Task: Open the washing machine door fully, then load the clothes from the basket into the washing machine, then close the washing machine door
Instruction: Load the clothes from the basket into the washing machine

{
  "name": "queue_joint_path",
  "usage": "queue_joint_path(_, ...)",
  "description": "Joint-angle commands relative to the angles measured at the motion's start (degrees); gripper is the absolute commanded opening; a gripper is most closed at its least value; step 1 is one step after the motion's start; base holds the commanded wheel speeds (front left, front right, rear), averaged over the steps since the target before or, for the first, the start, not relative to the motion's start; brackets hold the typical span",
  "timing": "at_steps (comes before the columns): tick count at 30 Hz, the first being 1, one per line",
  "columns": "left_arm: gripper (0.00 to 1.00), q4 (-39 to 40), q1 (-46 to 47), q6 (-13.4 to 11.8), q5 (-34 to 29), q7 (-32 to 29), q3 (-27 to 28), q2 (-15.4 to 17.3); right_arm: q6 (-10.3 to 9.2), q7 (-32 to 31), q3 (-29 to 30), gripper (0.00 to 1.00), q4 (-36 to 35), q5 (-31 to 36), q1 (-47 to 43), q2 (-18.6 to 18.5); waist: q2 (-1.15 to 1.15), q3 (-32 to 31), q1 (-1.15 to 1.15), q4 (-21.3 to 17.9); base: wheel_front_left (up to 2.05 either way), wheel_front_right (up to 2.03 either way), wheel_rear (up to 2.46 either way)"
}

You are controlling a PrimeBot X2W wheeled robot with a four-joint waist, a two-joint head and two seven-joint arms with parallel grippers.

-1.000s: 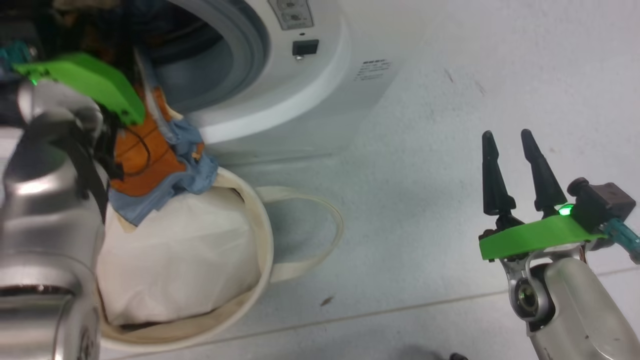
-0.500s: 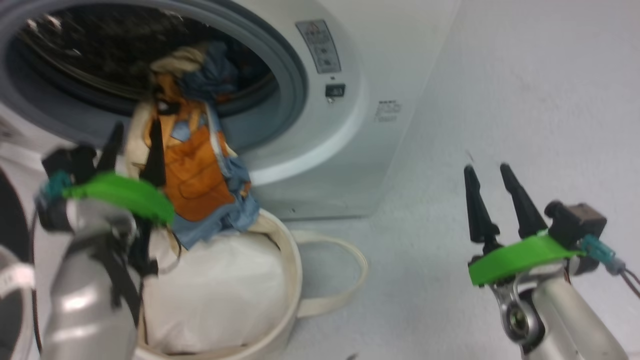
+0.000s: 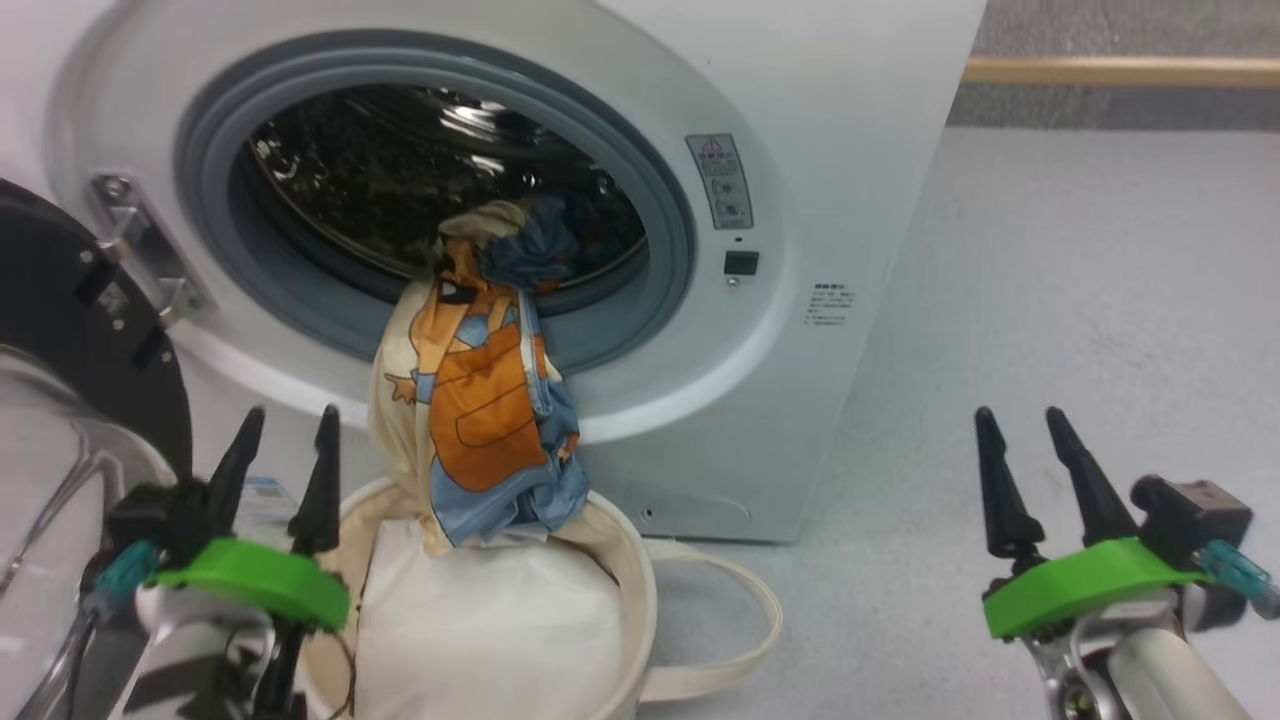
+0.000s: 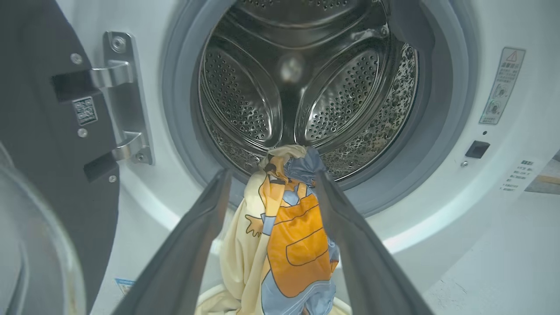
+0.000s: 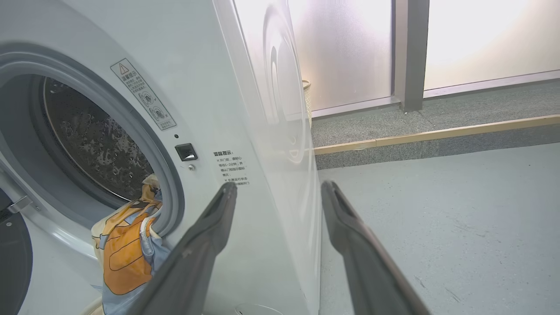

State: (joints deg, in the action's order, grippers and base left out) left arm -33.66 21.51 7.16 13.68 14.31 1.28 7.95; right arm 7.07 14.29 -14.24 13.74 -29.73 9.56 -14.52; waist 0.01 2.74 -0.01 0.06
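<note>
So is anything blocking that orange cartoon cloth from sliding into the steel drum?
Nothing visible. The glossy black round door stands swung aside at the left, and the perforated steel drum behind the blue and cream cartoon-print cloth looks empty. The cloth drapes over the grey rubber ring towards the cream canvas basket.

Shiny perforated steel drum (image 4: 245,100), matt grey rubber ring (image 3: 668,260), soft clothes (image 3: 480,400), canvas basket (image 3: 638,598).

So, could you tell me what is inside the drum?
The bunched top of the clothes rests at the drum lip; the rest hangs outside, reaching the basket. Elsewhere, bare steel. The floor behind the bunch is hidden.
</note>
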Motion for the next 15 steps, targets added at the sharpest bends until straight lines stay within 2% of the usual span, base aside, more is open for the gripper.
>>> queue_joint_path(1,1.0,2.9,0.2,0.3,-0.4,0.7,2.9,2.0,0.42,0.7,0.1,1.0,-1.6,0.6,-0.2,-1.1,-0.01,-1.1,0.01,0.5,0.0,0.0,0.0)
queue_joint_path(8,1.0,7.3,-4.4,0.3,-1.6,0.7,5.6,1.5,0.42,0.7,3.1,1.0,-0.8,1.2,-2.3,-1.3,-0.01,-2.4,0.01,0.6,0.0,0.0,0.0)
queue_joint_path(15,1.0,9.1,-5.8,0.3,-2.2,0.7,5.9,0.6,0.42,0.7,3.3,1.0,-0.9,1.2,-2.6,-1.4,-0.01,-2.2,0.01,0.6,0.0,0.0,0.0)
